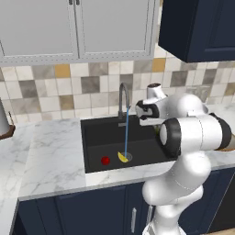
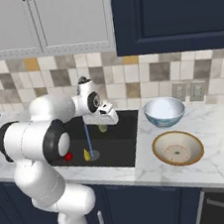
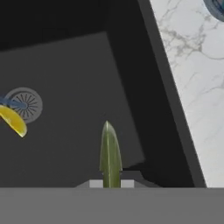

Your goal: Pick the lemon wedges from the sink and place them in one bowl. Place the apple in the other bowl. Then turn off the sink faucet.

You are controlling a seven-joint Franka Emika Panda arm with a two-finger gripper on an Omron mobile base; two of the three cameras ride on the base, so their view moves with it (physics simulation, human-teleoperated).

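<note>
My gripper (image 2: 105,122) hangs over the right part of the black sink (image 1: 95,137), shut on the thin olive lemon wedge (image 3: 109,156), which sticks up between the fingertips of the gripper (image 3: 109,183). The bright yellow lemon wedge (image 1: 122,157) lies by the round drain (image 3: 26,104), and the red apple (image 1: 105,160) sits to its left on the basin floor. The faucet (image 1: 123,98) runs a thin blue stream onto the drain. On the counter to the right of the sink stand the pale blue bowl (image 2: 164,111) and, nearer, the shallow tan-rimmed bowl (image 2: 177,148).
White marble counter (image 2: 217,135) flanks the sink on both sides. A tiled backsplash, wall outlets (image 2: 197,91) and upper cabinets stand behind. My own arm (image 1: 193,133) rises at the sink's right edge. A pale object (image 1: 3,124) on a brown base stands at the far left.
</note>
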